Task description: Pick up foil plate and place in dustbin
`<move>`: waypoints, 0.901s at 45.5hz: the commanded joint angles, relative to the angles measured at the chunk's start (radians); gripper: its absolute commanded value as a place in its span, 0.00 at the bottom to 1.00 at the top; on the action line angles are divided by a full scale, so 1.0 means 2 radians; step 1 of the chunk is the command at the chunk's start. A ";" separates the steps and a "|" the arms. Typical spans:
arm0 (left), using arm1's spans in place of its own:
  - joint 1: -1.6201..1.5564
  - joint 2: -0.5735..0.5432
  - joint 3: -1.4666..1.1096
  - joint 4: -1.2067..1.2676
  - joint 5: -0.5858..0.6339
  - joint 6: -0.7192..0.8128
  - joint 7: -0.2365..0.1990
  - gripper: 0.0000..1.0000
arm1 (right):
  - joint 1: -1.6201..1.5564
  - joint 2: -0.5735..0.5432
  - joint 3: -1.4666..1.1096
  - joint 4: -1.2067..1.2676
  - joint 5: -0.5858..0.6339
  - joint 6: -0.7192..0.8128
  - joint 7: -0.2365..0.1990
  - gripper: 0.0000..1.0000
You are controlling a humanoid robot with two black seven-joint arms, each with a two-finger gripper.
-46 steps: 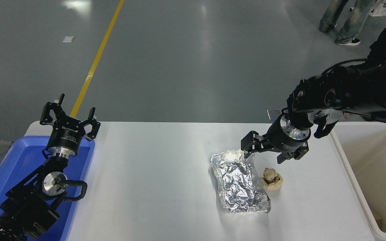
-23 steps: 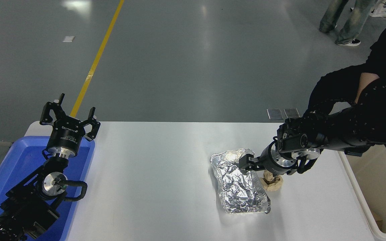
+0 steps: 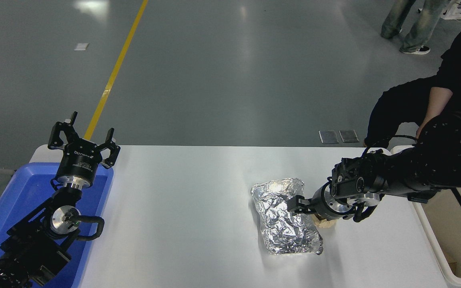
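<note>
The foil plate (image 3: 285,218) lies on the white table (image 3: 182,224), right of centre, wrinkled and shiny. My right gripper (image 3: 308,212) is down at the plate's right rim, open, with one finger (image 3: 295,204) over the inside of the plate and the other hidden behind the wrist. It holds nothing. The dustbin (image 3: 434,248) stands at the table's right edge, partly hidden by my right arm. My left gripper (image 3: 82,138) is parked open at the left.
A small tan paper wad (image 3: 327,224) lies just right of the plate, mostly hidden under my right wrist. A blue tray (image 3: 18,200) sits at the left under my left arm. A person in black (image 3: 434,104) leans in at the far right.
My right gripper has come almost straight down at the plate's right rim. The person's arm has come into view behind it. The plate has not moved.
</note>
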 commanded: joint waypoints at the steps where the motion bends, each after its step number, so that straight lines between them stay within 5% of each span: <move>1: 0.000 0.000 0.000 0.000 0.000 0.000 0.000 0.98 | -0.022 0.000 0.013 -0.018 0.000 -0.007 0.000 1.00; 41: 0.000 0.000 0.000 0.000 0.000 0.000 0.000 0.98 | -0.077 0.000 0.015 -0.057 -0.001 -0.049 0.000 1.00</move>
